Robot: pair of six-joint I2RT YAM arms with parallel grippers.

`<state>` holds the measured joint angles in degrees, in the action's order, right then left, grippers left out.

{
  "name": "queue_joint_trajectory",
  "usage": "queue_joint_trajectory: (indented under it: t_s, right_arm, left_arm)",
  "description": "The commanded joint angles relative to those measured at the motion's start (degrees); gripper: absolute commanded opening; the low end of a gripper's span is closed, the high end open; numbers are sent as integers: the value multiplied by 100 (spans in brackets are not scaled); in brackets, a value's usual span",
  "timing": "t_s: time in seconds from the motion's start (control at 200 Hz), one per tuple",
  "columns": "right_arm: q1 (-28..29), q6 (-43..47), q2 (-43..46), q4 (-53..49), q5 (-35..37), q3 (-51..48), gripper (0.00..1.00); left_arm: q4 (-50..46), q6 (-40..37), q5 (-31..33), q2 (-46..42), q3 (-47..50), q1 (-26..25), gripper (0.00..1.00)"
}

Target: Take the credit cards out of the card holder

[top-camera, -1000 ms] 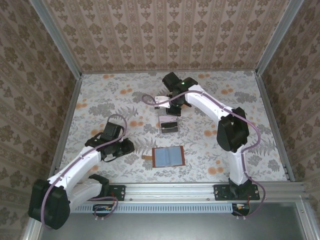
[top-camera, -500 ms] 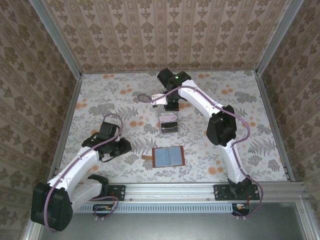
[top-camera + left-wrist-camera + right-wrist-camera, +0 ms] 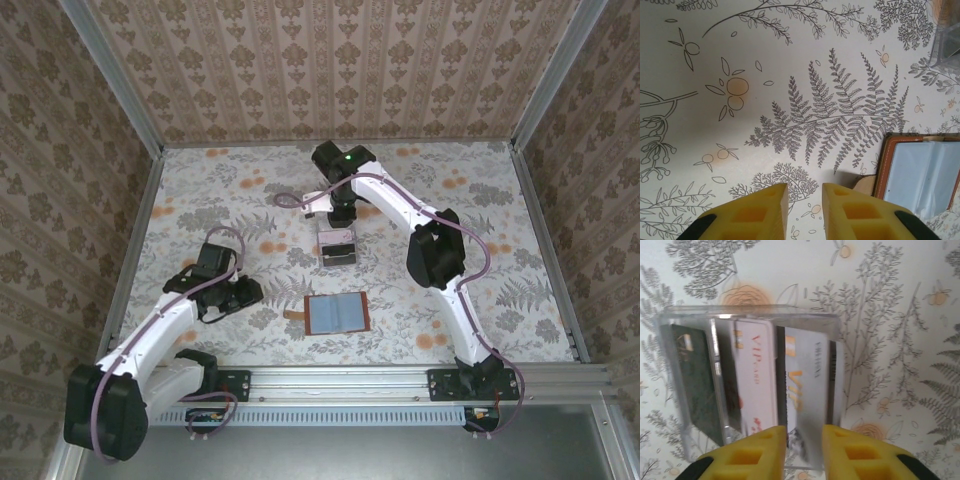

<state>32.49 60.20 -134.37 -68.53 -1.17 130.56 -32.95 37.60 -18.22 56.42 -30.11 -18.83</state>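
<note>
Table [image 3: 200,190]: flat printed surface, nothing to snag on.

Card holder [image 3: 338,314] lies open, lining up, near the front edge between the two arms. It's soft leather and light, so it will probably slide or flex if a card is dragged out one-handed. I'd pin a rim.

Clear box [image 3: 337,246] sits just behind it, under the right gripper [image 3: 804,432].

Credit cards [image 3: 807,390] stand tilted inside that box: at least one dark, one pale and one silvery. They look thin, stiff, slick and near weightless. Pinch across the faces at a free edge; lying flat on the table they'd be hard to lift.

Right jaws are slightly parted over the silvery card's near end. The gap is far wider than the card, so I read no grip.

Left gripper [image 3: 805,192] sits left of the holder, fingers a little apart, nothing between them. Orange tab [image 3: 292,315] sticks out on that side.

Unclear:
- Can't tell if any card remains in the holder's pockets. The lining glares, and the left wrist view cuts off the holder's far half.
- Card count in the box is muddled by overlap and reflections.
</note>
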Motion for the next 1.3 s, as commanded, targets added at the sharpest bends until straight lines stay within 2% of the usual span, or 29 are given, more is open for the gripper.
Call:
queue_joint_trajectory:
  t_s: [0.0, 0.125, 0.25, 0.34, 0.385, 0.46, 0.475, 0.63, 0.755, 0.915, 1.015, 1.18, 1.295]
  right_arm:
    - [-54, -236, 316, 442, 302, -38, 29]
    - [-56, -343, 812, 996, 404, -717, 35]
    - [-76, -682, 1393, 1634, 443, -1572, 47]
    - [-124, -1025, 1882, 2180, 365, -2315, 63]
    - [-145, -1207, 2145, 2478, 344, -2706, 77]
    - [-194, -1495, 2554, 2871, 283, -3318, 94]
    - [-203, -1569, 2663, 2964, 269, -3476, 99]
    - [-362, -2236, 3534, 3749, 270, -4761, 100]
    - [-653, -2901, 4331, 4675, 412, -5974, 100]
    - [-1180, -4010, 5211, 5906, 870, -7518, 100]
    - [-1644, -4634, 5765, 6865, 1049, -8553, 100]
    - [-2359, -5277, 6185, 8517, 1065, -9886, 100]
    - [-2815, -5808, 6129, 9624, 801, -10501, 100]
  left_arm:
    - [52, -164, 35, 117, -1, 46, 27]
    - [124, -244, 170, 258, -141, 46, 35]
    - [253, -396, 510, 434, -305, 49, 50]
    - [285, -539, 865, 630, -480, 61, 64]
    - [281, -630, 1054, 726, -579, 65, 70]
    - [300, -786, 1347, 870, -740, 82, 97]
    - [298, -828, 1408, 897, -757, 86, 99]
    - [336, -1286, 2089, 1237, -1127, 184, 100]
    - [739, -1709, 2782, 1540, -1262, 244, 100]
    - [1365, -2031, 3954, 1794, -1292, 302, 100]
    - [1751, -2316, 4178, 1901, -1341, 454, 100]
    - [2569, -2920, 4048, 1915, -1257, 704, 100]
    - [3815, -3342, 3951, 1843, -701, 935, 100]
